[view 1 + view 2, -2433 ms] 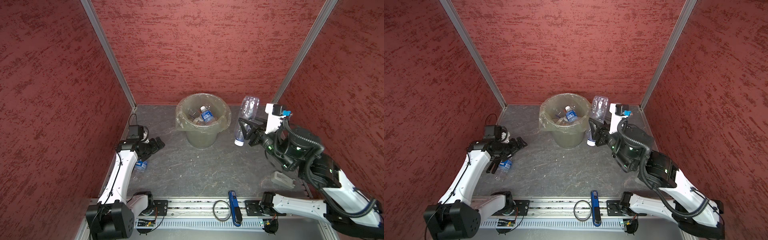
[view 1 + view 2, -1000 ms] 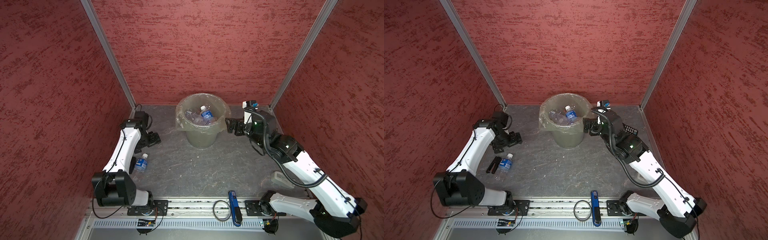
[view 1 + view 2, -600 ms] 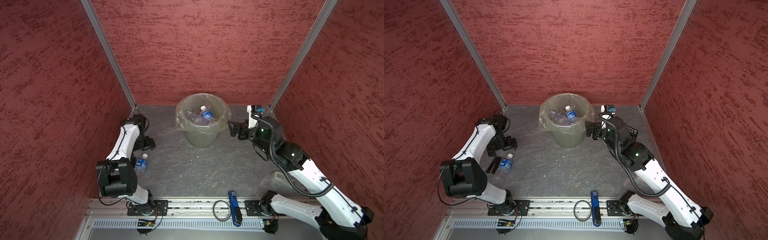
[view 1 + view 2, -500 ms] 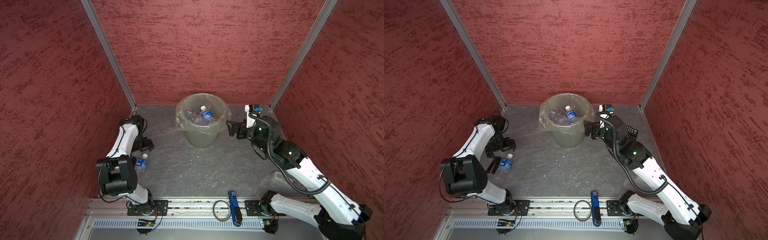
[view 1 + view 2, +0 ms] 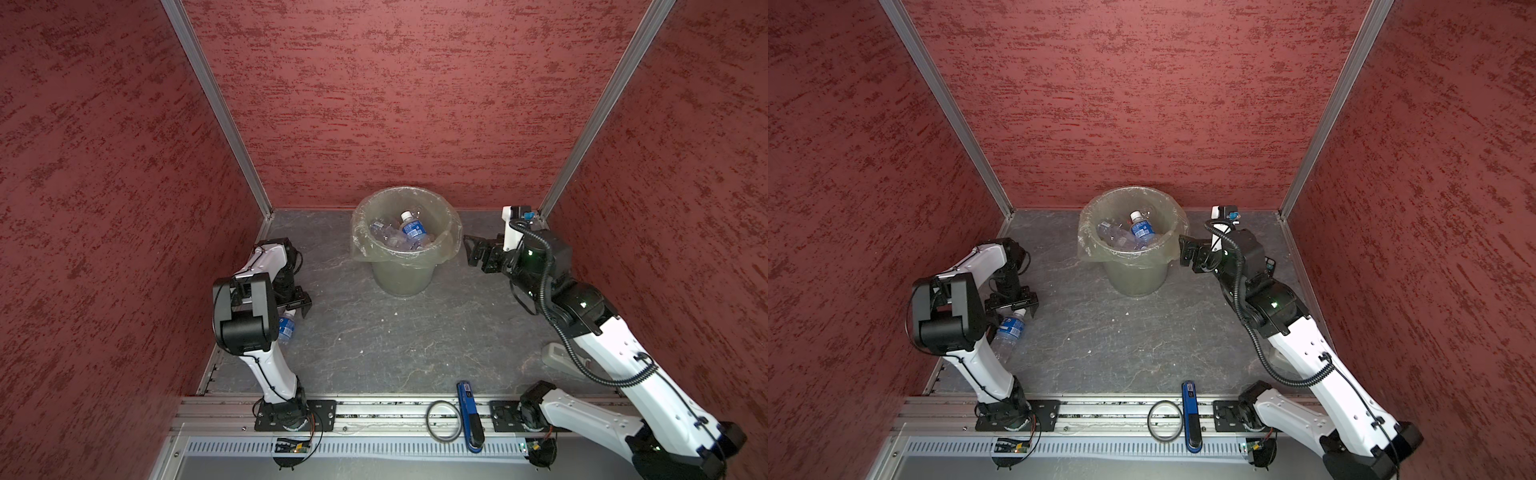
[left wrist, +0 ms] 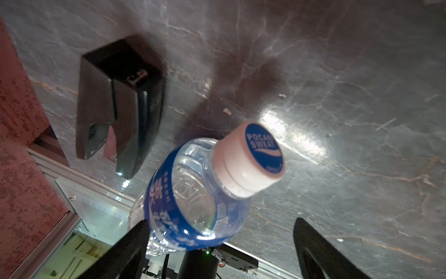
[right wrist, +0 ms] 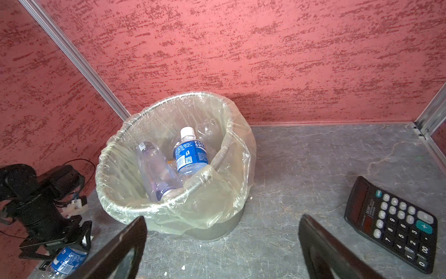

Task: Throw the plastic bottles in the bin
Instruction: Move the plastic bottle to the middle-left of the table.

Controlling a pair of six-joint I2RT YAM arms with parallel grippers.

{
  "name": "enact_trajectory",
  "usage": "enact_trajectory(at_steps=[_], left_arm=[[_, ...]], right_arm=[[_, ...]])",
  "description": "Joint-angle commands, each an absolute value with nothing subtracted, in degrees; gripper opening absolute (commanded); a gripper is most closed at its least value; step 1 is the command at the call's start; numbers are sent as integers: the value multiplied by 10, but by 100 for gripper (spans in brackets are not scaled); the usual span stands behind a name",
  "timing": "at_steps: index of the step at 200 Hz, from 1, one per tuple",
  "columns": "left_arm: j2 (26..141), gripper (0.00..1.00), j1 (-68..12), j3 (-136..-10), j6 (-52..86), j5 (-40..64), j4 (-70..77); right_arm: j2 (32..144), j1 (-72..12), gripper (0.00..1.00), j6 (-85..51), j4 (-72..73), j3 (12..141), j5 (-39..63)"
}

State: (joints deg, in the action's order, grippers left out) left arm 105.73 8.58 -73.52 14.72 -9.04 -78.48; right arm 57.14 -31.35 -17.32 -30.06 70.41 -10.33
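- Bottles are lying piled inside the bin [image 5: 401, 278]: a blue-label bottle [image 7: 191, 154] with a white cap is leaning cap-up on top, and a clear bottle [image 7: 156, 169] is lying against it. More are showing underneath, count unclear.
- The bin is standing on the grey surface [image 5: 395, 345] close to the back wall, with a crinkly liner folding over its rim.
- One loose bottle [image 5: 1011, 328], blue label and white cap, is lying on the surface well to the left of the bin and nearer the arm bases than the bin.
- The left end effector [image 5: 1015, 305] is hanging over the loose bottle's cap end, pointing down with jaws spread wide.
- In the left wrist view, the neck and cap are sitting between the fingers [image 6: 135, 241]. That finger is overlapping the bottle's body, and I cannot tell if it is touching. The other finger is standing well apart, so nothing is gripped.
- A black object [image 6: 118, 101] is lying just beside the loose bottle, on the side away from the bin.
- The right end effector [image 5: 469, 250] is hovering just right of the bin at about rim height, pointing toward it. Its jaws are standing wide open and holding nothing.
- The calculator [image 7: 391, 224] is lying on the surface right of the bin.
- The blue flat tool [image 5: 469, 415] and a black ring [image 5: 444, 419] are lying on the rail well in front of the bin.
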Motion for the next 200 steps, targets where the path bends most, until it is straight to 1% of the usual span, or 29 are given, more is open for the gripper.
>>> enact_trajectory(at_steps=[1, 31, 64, 78, 93, 103, 116, 125, 156, 200], left_arm=[[1076, 90, 71, -726, 152, -94, -781], [1101, 88, 69, -721, 161, -98, -777], [1106, 78, 53, -718, 173, -85, -774], [1106, 72, 35, -713, 178, -74, -771], [1109, 69, 12, -711, 185, -72, -768], [1112, 64, 0, -713, 190, -68, -764], [1117, 53, -9, -721, 195, -54, -756], [1123, 49, -14, -728, 198, -45, -752], [1151, 49, -32, -767, 208, -14, -742], [1169, 50, -64, -835, 250, 88, -705]], right_arm=[[559, -305, 99, -171, -285, 695, -93], [552, -303, 99, -167, -288, 694, -101], [553, -303, 99, -165, -287, 693, -102], [558, -302, 99, -166, -285, 693, -96], [563, -301, 99, -168, -283, 694, -89], [566, -301, 99, -168, -283, 694, -86], [569, -301, 99, -169, -283, 694, -86], [569, -300, 99, -169, -285, 696, -86], [573, -300, 99, -166, -288, 697, -88], [594, -300, 99, -165, -287, 691, -85]])
